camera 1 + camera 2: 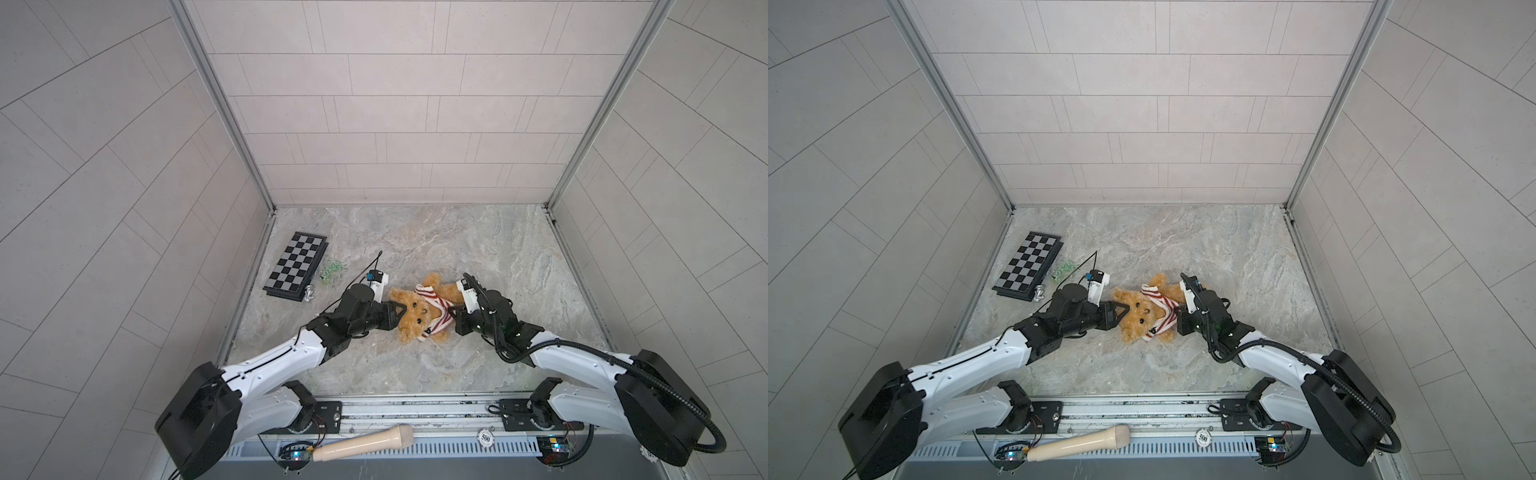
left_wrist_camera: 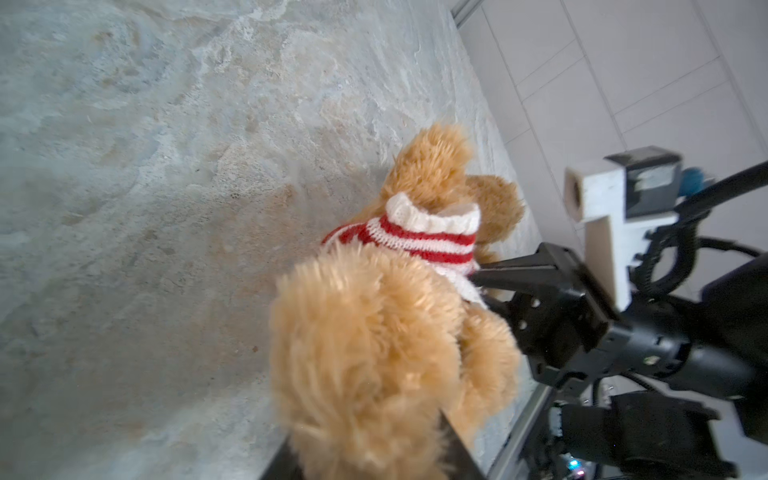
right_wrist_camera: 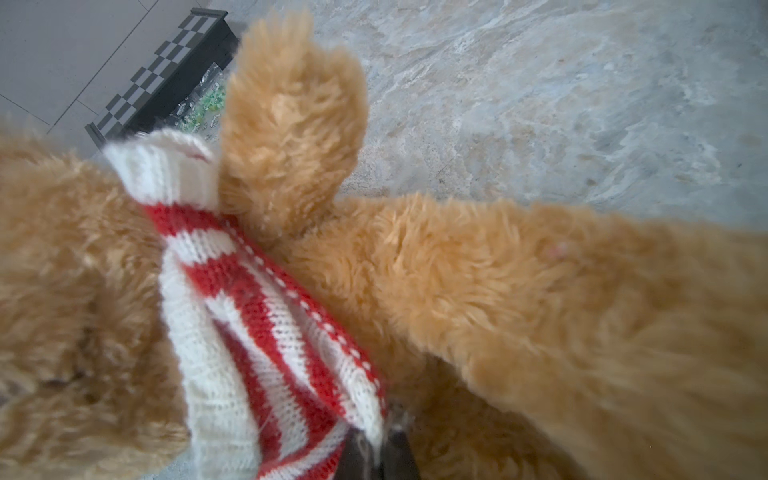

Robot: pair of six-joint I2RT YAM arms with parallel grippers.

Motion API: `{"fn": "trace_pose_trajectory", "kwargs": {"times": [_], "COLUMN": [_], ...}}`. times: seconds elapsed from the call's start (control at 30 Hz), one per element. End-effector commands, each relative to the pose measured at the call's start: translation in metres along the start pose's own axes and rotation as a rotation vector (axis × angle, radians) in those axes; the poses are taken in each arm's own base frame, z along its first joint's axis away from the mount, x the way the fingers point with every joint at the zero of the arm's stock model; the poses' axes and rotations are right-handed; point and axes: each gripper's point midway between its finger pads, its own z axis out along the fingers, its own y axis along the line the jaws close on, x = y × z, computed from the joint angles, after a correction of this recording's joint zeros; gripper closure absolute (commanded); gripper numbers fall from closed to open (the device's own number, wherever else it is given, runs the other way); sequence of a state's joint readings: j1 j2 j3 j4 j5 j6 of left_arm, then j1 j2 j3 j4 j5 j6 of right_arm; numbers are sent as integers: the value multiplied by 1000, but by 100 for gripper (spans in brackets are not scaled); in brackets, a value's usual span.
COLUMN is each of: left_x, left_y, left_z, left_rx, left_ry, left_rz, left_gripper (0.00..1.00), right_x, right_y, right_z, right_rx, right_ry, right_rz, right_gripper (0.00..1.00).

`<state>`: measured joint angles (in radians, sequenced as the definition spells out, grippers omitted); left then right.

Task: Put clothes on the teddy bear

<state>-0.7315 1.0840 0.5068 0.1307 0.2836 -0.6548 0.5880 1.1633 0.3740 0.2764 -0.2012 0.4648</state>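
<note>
The golden-brown teddy bear (image 1: 415, 320) (image 1: 1136, 322) lies on its back on the marble table, head toward the left arm. A red-and-white striped sweater (image 1: 436, 303) (image 1: 1163, 309) is bunched round its neck and chest. My left gripper (image 1: 399, 313) (image 1: 1121, 313) (image 2: 370, 457) is open, its fingers standing either side of the bear's head (image 2: 365, 357). My right gripper (image 1: 453, 309) (image 1: 1177, 309) (image 3: 374, 453) is shut on the sweater's lower edge (image 3: 257, 324), pulled taut over the belly (image 3: 540, 291). One arm of the bear sticks up beside the white collar (image 2: 419, 216).
A folded chessboard (image 1: 297, 264) lies at the back left, with a silver chess piece (image 1: 308, 294) and small green bits (image 1: 330, 272) beside it. A wooden handle (image 1: 361, 446) and a poker chip (image 1: 485, 436) rest on the front rail. Tiled walls enclose three sides.
</note>
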Motion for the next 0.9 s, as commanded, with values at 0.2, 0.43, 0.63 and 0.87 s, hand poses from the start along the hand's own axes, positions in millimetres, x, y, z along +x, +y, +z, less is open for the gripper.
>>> {"fn": "trace_pose_trajectory", "kwargs": {"times": [0.2, 0.43, 0.63, 0.87], "left_x": [45, 77, 77, 71], "left_y": [-14, -6, -20, -29], "left_z": [-17, -4, 13, 33], "left_rx": [39, -11, 10, 25], "left_ry": [24, 91, 102, 96], "left_rz": [32, 40, 80, 76], "left_gripper": [28, 23, 33, 55], "right_x": [-12, -11, -11, -8], "right_y": [8, 11, 11, 11], "right_z": [4, 5, 3, 5], "right_rx": [-20, -24, -16, -16], "right_ry": [-33, -30, -32, -22], "right_rz": [18, 17, 12, 8], "right_gripper": [99, 99, 100, 99]}}
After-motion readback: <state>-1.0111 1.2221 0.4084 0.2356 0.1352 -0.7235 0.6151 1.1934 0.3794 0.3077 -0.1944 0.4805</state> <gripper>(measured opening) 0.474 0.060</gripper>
